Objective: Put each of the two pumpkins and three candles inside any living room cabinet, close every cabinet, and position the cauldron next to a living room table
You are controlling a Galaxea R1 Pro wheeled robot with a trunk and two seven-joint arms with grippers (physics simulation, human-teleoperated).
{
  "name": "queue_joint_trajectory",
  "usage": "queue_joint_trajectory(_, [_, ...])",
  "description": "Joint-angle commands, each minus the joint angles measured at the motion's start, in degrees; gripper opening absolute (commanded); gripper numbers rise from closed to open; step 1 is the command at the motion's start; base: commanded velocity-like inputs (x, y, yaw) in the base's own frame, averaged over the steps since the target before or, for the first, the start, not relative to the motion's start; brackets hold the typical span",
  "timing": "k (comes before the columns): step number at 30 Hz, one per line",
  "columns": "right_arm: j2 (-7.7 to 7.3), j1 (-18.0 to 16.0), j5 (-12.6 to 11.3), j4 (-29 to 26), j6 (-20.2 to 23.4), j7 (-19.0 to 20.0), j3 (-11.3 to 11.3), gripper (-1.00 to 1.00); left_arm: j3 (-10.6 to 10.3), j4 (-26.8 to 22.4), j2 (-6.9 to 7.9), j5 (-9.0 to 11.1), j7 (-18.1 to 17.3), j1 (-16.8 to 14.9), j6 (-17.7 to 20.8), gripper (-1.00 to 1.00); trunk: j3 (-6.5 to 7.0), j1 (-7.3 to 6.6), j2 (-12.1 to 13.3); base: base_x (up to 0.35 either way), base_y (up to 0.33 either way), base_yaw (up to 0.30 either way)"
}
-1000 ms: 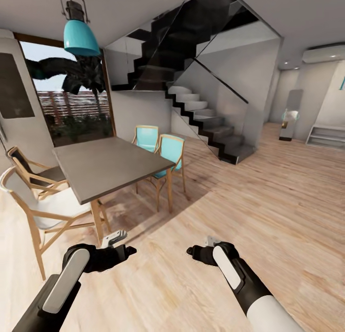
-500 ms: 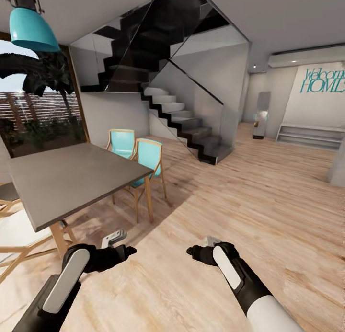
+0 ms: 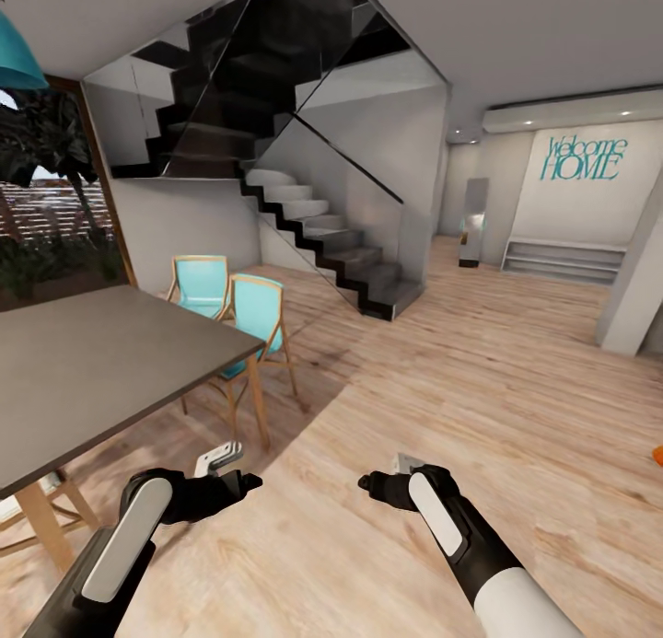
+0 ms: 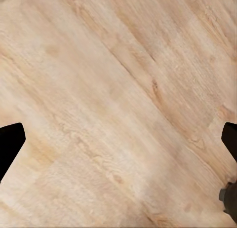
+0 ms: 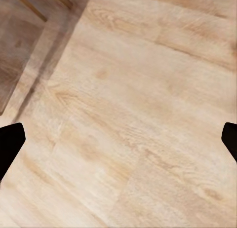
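Both arms are reaching forward low over the wood floor (image 3: pixel 479 380) at the frame's bottom, the left claw (image 3: pixel 221 458) and right claw (image 3: pixel 402 463) each spread wide and holding nothing. A grey dining surface (image 3: pixel 92 362) is sitting at left beside teal chairs (image 3: pixel 249 311). An orange sliver (image 3: pixel 657 454), possibly a pumpkin, is peeking in at the right edge.

the wood floor (image 3: pixel 479 380) ahead and to the right is wide and bare, with lots of room to pass. on the left a big grey table (image 3: pixel 92 362) stands in the way, with two blue chairs (image 3: pixel 249 320) tucked just beside it. the dark stairs (image 3: pixel 322 242) block the back middle. a white pillar (image 3: pixel 635 288) stands at the far right. both wrist views look down on bare floor.
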Motion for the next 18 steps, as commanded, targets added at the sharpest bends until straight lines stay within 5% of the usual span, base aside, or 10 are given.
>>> queue_joint_trajectory(1, [0.01, -0.04, -0.60, -0.07, 0.08, -0.57, 0.12, 1.00, -0.09, -0.05, 0.05, 0.57, 0.61, -0.03, 0.02, 1.00, -0.06, 0.03, -0.03, 0.322, 0.000, -0.005])
queue_joint_trajectory(18, [-0.01, -0.04, -0.60, -0.07, 0.08, -0.57, 0.14, 1.00, -0.10, -0.05, 0.05, 0.68, 0.56, -0.04, 0.02, 1.00, -0.06, 0.03, -0.03, 0.321, 0.000, -0.007])
